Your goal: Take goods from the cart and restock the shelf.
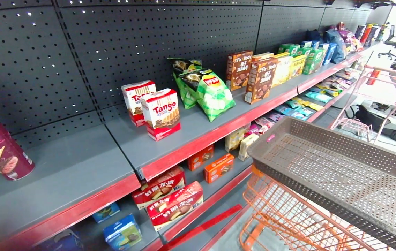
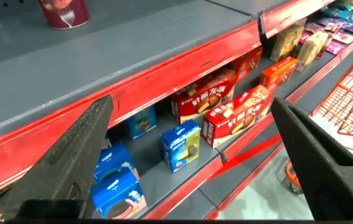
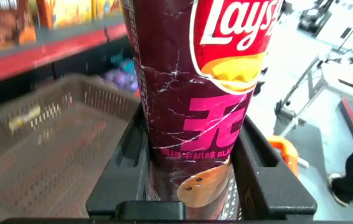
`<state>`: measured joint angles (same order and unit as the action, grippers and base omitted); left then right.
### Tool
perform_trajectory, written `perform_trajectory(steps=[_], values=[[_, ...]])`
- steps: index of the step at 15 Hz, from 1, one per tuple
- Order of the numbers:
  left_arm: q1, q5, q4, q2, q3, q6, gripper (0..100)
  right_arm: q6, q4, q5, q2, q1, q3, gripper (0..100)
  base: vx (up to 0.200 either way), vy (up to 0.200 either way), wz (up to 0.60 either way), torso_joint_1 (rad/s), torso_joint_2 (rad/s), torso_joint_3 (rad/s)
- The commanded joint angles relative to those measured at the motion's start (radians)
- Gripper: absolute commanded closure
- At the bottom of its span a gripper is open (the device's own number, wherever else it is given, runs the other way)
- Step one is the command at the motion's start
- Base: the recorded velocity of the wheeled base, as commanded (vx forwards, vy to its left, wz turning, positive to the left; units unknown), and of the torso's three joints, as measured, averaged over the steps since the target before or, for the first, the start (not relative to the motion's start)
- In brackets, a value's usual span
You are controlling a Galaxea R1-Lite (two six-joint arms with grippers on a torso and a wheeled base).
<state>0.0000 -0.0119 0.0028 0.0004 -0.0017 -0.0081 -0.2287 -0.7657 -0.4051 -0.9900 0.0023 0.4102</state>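
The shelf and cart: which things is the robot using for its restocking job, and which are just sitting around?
For the job: dark-red chip tube in the right claw; grey perforated cart basket; grey red-edged metal shelf.
Just lying about: red-and-white wafer boxes; green crisp bags; brown biscuit boxes; pink wire trolley.

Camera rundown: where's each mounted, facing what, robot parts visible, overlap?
Head: on the head, down at shelf and grey cart basket.
Left wrist: left arm, facing lower-shelf red boxes; open left gripper frames it.
Right wrist: right arm, over the basket; right gripper clamps a maroon can.
Shared: head and left wrist both show the red boxes.
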Motion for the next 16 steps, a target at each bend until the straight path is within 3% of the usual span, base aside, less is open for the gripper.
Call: perform_trajectory(steps=[1, 16], values=[[0.000, 0.000, 0.000, 0.000, 0.000, 0.000, 0, -0.003, -0.001, -0.001, -0.004, -0.001, -0.004, 100, 0.000, 0.000, 0.00, 0.000, 0.00, 0.000], [0.000, 0.000, 0.000, 0.000, 0.000, 0.000, 0, -0.004, -0.004, -0.001, 0.004, -0.001, -0.004, 100, 0.000, 0.000, 0.60, 0.003, 0.00, 0.002]])
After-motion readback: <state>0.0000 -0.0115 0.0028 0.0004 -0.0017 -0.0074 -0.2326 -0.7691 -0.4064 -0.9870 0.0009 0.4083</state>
